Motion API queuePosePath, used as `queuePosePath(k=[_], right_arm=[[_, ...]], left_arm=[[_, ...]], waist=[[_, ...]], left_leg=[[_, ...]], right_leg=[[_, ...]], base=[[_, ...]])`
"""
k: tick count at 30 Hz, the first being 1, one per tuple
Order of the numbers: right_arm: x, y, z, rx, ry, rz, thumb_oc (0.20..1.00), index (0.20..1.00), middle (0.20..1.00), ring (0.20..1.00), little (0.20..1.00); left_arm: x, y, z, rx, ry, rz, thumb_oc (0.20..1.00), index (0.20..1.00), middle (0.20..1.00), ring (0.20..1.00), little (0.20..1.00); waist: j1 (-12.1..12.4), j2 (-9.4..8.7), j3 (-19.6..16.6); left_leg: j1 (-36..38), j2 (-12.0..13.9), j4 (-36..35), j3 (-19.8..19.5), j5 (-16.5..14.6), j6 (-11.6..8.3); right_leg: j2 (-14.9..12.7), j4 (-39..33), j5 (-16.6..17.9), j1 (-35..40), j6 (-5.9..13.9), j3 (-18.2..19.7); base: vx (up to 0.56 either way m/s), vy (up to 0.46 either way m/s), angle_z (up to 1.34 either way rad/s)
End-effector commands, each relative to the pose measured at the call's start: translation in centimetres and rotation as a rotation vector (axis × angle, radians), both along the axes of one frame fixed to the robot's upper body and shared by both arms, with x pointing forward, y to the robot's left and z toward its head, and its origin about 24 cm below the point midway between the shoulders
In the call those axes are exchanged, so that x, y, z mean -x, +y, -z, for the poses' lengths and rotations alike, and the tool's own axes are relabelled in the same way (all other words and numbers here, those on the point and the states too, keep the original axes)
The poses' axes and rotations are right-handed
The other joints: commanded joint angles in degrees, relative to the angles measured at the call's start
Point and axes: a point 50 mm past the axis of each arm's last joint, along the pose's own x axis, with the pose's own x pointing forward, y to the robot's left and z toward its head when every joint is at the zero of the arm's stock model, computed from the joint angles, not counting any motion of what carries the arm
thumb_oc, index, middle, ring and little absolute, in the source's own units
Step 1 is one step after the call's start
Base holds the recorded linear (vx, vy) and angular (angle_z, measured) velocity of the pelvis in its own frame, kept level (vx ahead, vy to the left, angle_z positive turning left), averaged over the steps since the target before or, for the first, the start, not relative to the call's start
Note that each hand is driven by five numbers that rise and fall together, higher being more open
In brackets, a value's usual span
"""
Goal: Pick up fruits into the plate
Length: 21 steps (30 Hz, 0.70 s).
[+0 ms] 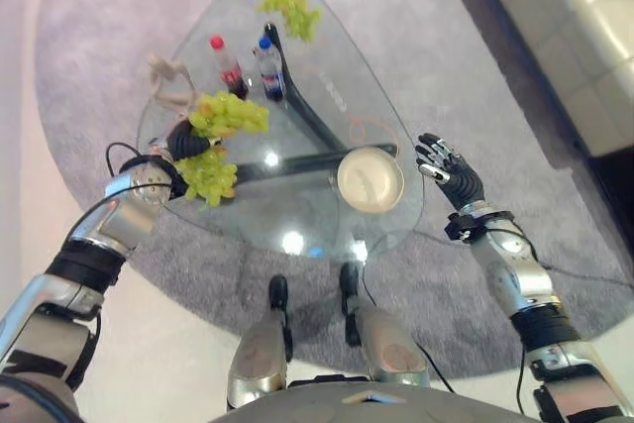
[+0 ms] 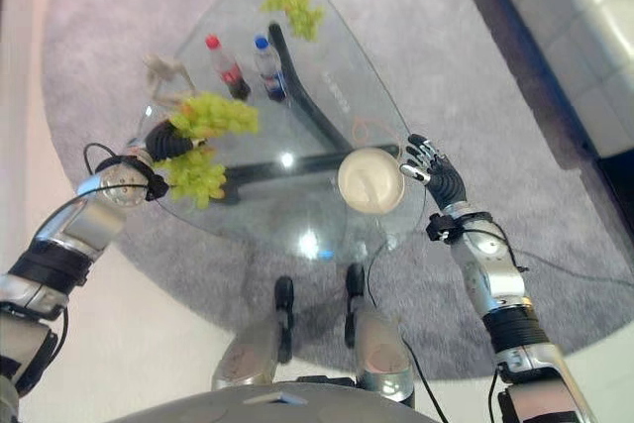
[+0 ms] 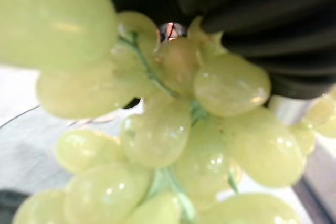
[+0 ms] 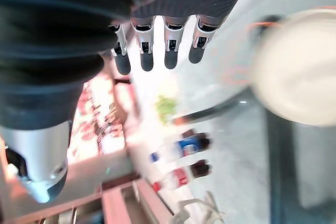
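A bunch of green grapes lies over my left hand at the glass table's left edge, and more of it hangs beside the wrist. In the left wrist view the grapes press close against the hand's dark cover. A second green bunch lies at the table's far end. The round cream plate sits near the table's front right edge. My right hand hovers just right of the plate with straight fingers and holds nothing.
Two small bottles, one red-capped and one blue-capped, stand mid-table past the left hand. A pale figurine sits at the left rim. The glass table stands on a grey rug; a light sofa is at the far right.
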Motion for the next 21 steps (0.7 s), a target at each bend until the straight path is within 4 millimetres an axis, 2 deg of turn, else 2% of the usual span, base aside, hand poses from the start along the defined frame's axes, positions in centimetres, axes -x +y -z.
queuePosePath(k=[1, 5, 10, 15, 21], right_arm=[[0.4, -0.8, -2.3, 0.182, -0.079, -0.042, 1.000, 1.000, 1.000, 1.000, 1.000], [0.0, -1.0, -5.0, 0.305, -0.135, -0.078, 1.000, 1.000, 1.000, 1.000, 1.000], [-0.3, -0.5, -6.2, 0.387, -0.084, -0.183, 1.000, 1.000, 1.000, 1.000, 1.000], [-0.4, 1.2, -6.4, 0.437, -0.004, -0.343, 1.000, 1.000, 1.000, 1.000, 1.000], [-0.9, 3.1, -6.8, 0.356, 0.020, -0.436, 1.000, 1.000, 1.000, 1.000, 1.000]], left_arm=[[0.1, -0.5, -2.5, -0.089, -0.069, 0.108, 0.200, 0.200, 0.200, 0.200, 0.200], [0.3, -1.2, -4.1, -0.214, -0.077, 0.192, 0.200, 0.200, 0.200, 0.200, 0.200], [0.5, -2.3, -6.7, -0.448, -0.088, 0.298, 0.200, 0.200, 0.200, 0.200, 0.200], [0.6, -4.8, -8.7, -0.655, -0.121, 0.417, 0.200, 0.200, 0.200, 0.200, 0.200], [0.4, -7.3, -9.8, -0.752, -0.157, 0.500, 0.200, 0.200, 0.200, 0.200, 0.200]], waist=[[1.5, -0.14, -8.7], [1.7, -0.25, -10.5], [1.8, -0.28, -12.2], [1.6, -0.36, -13.2], [1.6, -0.43, -13.7]], left_leg=[[0.3, -3.5, 2.4, 0.4, -5.2, 1.83], [2.6, -3.5, 1.1, 0.8, -5.4, 1.82], [4.7, -3.3, 0.1, 1.5, -5.7, 1.66], [6.0, -3.4, -0.2, 2.0, -5.9, 1.59], [6.4, -3.5, -0.3, 2.1, -6.0, 1.52]], right_leg=[[-2.1, 2.5, -2.7, 1.9, 4.35, -0.8], [-2.3, 0.5, -2.4, 4.6, 4.59, -1.4], [-2.4, -1.3, -2.0, 7.0, 4.84, -2.2], [-2.4, -2.2, -1.9, 8.7, 4.81, -2.8], [-2.5, -2.5, -1.9, 9.3, 4.82, -3.5]], base=[[0.07, 0.007, 0.07], [0.04, 0.013, 0.05], [0.01, 0.006, 0.02], [0.01, 0.012, 0.04], [0.00, -0.002, 0.05]])
